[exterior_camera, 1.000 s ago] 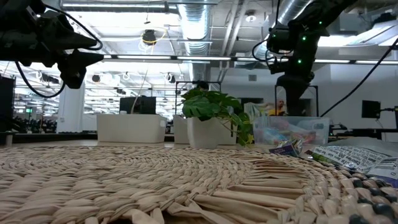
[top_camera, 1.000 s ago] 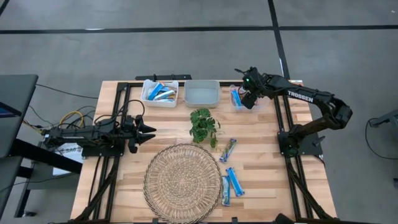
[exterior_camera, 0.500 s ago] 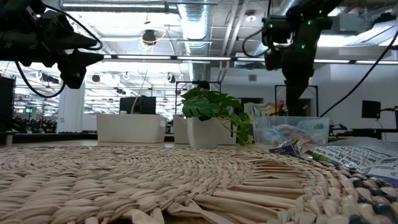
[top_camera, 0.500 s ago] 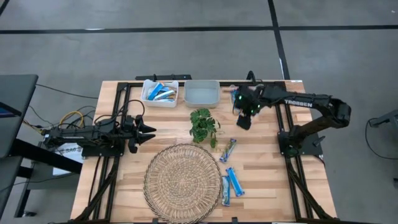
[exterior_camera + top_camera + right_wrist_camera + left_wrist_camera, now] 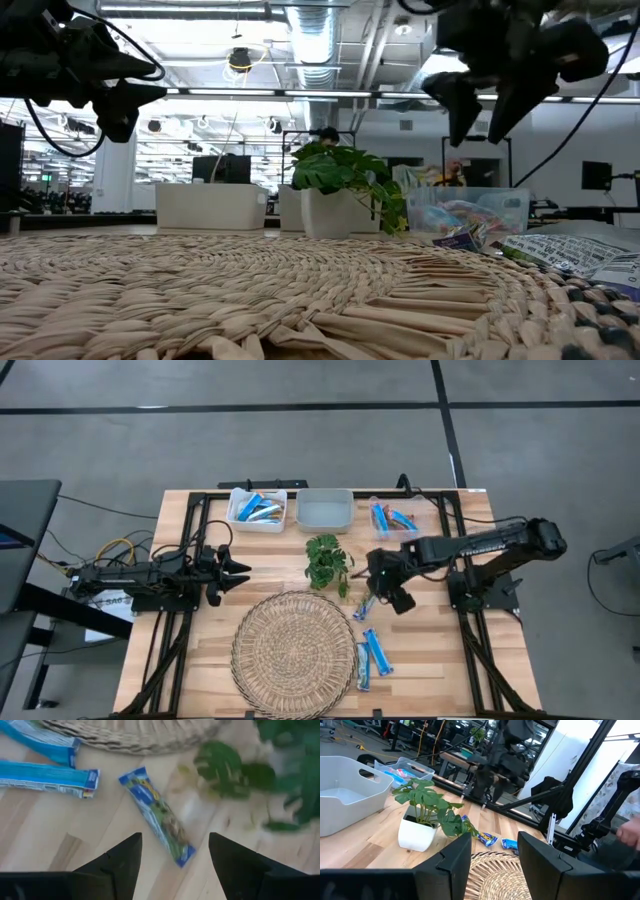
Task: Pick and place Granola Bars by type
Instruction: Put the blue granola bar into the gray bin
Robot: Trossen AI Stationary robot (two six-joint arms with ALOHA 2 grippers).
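High view: bars sorted in left bin and clear tub; three loose. Right gripper wide, empty, over blue bar. Left gripper parked, spread.

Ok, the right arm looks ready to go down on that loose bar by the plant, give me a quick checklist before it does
1. Right gripper open: ok, fingers spread wide.
2. Right gripper empty: ok, nothing between the fingers.
3. Target bar in the gap: ok in the right wrist view, it lies flat on the table between the fingers.
4. Bar free of neighbours: ok, the two light-blue bars lie apart from it.
5. Plant clearance: cannot tell, its leaves are close to the bar.
6. Left gripper out of the way: ok, parked at the table's left side, open.
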